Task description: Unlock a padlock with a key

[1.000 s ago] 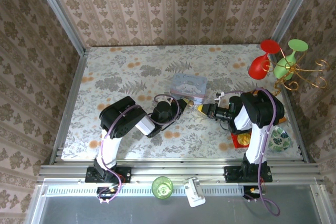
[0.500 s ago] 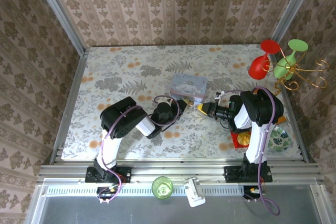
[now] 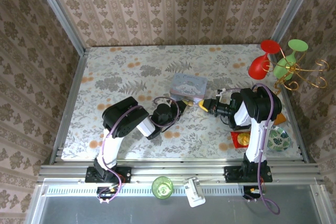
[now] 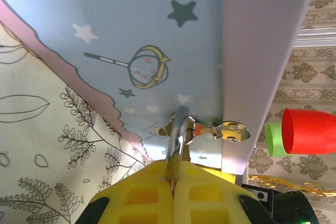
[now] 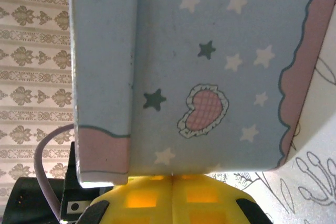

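The padlock's silvery shackle (image 4: 177, 135) sticks up from between my left gripper's (image 4: 173, 170) yellow pads, which are shut on it; its brass body is hidden between them. The shackle runs through a small brass hasp (image 4: 229, 131) on the front of the pale blue picture tin (image 4: 157, 35). In the top view the left gripper (image 3: 182, 105) sits at the tin's (image 3: 188, 85) near edge. My right gripper (image 3: 203, 105) is just right of it, at the tin's near right corner. Its pads (image 5: 152, 198) are shut, close under the tin's side (image 5: 210, 66). The key is hidden.
A gold wire stand with a red cup (image 3: 261, 64) and a green cup (image 3: 287, 64) occupies the table's far right. A red packet (image 3: 242, 139) and a patterned dish (image 3: 278, 139) lie beside the right arm's base. A green cup (image 3: 162, 186) sits on the near rail.
My right gripper has barely moved at the tin's corner. The left gripper has stayed at the tin with the padlock.
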Controlling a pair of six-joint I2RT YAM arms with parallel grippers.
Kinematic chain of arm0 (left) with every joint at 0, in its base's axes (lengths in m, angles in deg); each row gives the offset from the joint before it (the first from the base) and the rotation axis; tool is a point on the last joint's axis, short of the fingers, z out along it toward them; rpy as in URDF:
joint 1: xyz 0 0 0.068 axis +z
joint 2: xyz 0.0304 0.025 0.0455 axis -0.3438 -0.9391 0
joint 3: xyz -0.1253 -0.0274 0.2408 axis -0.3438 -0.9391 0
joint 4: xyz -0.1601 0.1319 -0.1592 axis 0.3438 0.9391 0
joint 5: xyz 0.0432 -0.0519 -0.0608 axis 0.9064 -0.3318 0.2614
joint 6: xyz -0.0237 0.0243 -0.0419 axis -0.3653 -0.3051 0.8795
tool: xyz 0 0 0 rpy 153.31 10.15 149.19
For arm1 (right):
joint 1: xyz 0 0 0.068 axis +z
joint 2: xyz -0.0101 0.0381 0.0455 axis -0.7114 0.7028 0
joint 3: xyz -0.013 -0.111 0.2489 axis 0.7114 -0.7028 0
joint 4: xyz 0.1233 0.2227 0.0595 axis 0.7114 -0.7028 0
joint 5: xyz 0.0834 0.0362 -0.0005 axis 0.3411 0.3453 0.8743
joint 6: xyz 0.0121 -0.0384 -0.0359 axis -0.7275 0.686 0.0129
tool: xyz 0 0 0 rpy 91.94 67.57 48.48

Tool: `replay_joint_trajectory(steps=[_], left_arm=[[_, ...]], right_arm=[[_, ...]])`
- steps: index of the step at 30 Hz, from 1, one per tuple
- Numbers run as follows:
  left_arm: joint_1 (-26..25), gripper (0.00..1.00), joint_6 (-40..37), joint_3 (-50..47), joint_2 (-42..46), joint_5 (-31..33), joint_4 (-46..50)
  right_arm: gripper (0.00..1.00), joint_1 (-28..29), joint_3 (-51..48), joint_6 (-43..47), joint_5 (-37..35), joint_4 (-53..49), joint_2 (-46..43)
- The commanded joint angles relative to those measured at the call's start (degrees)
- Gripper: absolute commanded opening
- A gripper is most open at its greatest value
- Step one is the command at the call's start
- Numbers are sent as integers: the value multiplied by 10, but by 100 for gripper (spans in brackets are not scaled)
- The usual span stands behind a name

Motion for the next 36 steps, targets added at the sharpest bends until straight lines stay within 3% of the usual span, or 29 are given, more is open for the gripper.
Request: replay_joint_trajectory(steps=[1, 8, 16, 27, 32, 36], left_arm=[[-20, 0, 3, 9, -21, -41, -5], [-20, 0, 6, 22, -24, -37, -5], [-23, 0, 12, 33, -30, -49, -5], [-24, 0, 8, 31, -22, -59, -3], [-25, 0, 7, 35, -23, -66, -2], [-18, 0, -1, 22, -26, -69, -3]], right_arm=[[0, 29, 7, 30, -64, -99, 23], [0, 49, -11, 46, -101, -149, -7], [0, 53, -20, 13, -125, -72, 36], [0, 106, 19, 124, -172, -251, -42], [0, 112, 14, 113, -184, -218, -43], [0, 122, -4, 148, -206, -250, -85]])
